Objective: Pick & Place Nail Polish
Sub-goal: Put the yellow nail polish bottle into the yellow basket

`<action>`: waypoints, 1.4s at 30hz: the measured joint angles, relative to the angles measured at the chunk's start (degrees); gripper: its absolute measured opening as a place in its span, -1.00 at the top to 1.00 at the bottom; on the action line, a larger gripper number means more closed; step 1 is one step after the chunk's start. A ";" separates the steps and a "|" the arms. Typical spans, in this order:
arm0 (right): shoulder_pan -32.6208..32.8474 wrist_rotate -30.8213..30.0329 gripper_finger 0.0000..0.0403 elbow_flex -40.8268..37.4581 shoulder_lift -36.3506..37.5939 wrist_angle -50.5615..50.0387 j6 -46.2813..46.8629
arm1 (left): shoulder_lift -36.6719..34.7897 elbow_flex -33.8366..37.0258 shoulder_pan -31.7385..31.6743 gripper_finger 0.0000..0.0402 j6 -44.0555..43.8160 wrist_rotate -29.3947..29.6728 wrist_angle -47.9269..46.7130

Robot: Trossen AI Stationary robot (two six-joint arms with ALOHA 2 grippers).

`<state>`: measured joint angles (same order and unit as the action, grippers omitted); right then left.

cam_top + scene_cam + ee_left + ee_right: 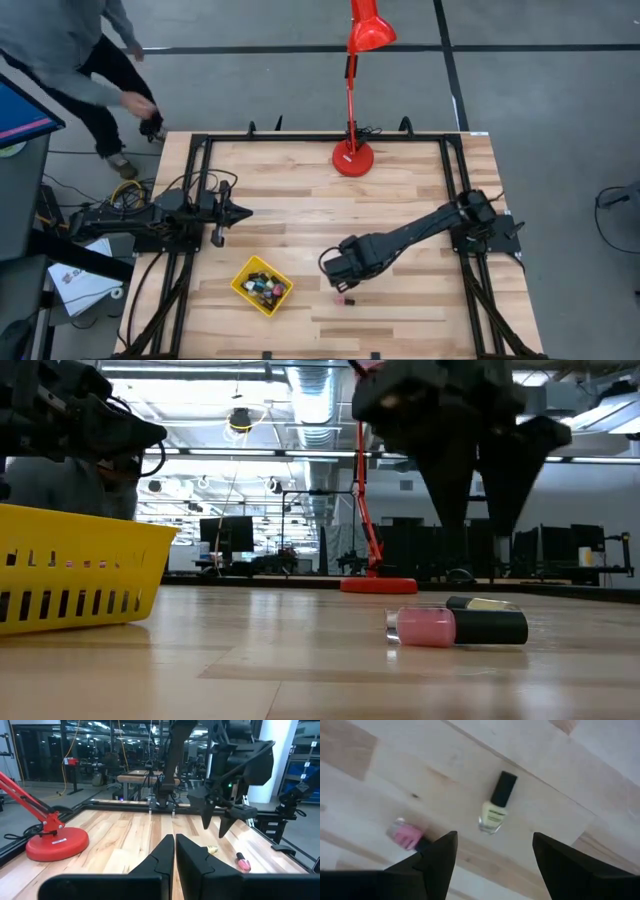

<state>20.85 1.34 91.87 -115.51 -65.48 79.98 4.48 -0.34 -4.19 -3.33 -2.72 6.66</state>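
Two nail polish bottles lie on their sides on the wooden table. One is pink (425,627) with a black cap, the other pale yellow (494,812) with a black cap. My right gripper (492,855) hangs above them, open, fingers pointing down, with the pale bottle showing between its fingertips in the right wrist view; it touches nothing. In the high view it (340,272) stands just on the far side of the pink bottle (343,298). A yellow tray (245,272) to the left holds several more bottles. My left gripper (243,212) waits shut and level at the table's left side.
A red desk lamp (352,157) stands on its round base at the table's far edge, in the middle. A black frame (320,137) runs around the table. A person (70,55) stands beyond the far left corner. Bare wood lies between the tray and the two bottles.
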 joint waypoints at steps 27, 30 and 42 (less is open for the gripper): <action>-1.58 5.03 0.37 -16.93 0.34 18.35 2.61 | 0.28 0.00 -0.01 0.94 0.01 0.17 0.82; -2.17 5.39 0.52 -16.93 0.29 18.57 2.42 | 0.28 0.00 0.00 0.94 0.01 0.17 0.85; -5.62 -2.30 0.52 -11.32 4.61 17.92 -4.49 | 0.28 0.00 -0.01 0.94 0.01 0.13 1.22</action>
<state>15.23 -0.96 80.55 -110.90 -47.56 75.49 4.75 -0.34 -4.21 -3.31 -2.59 7.88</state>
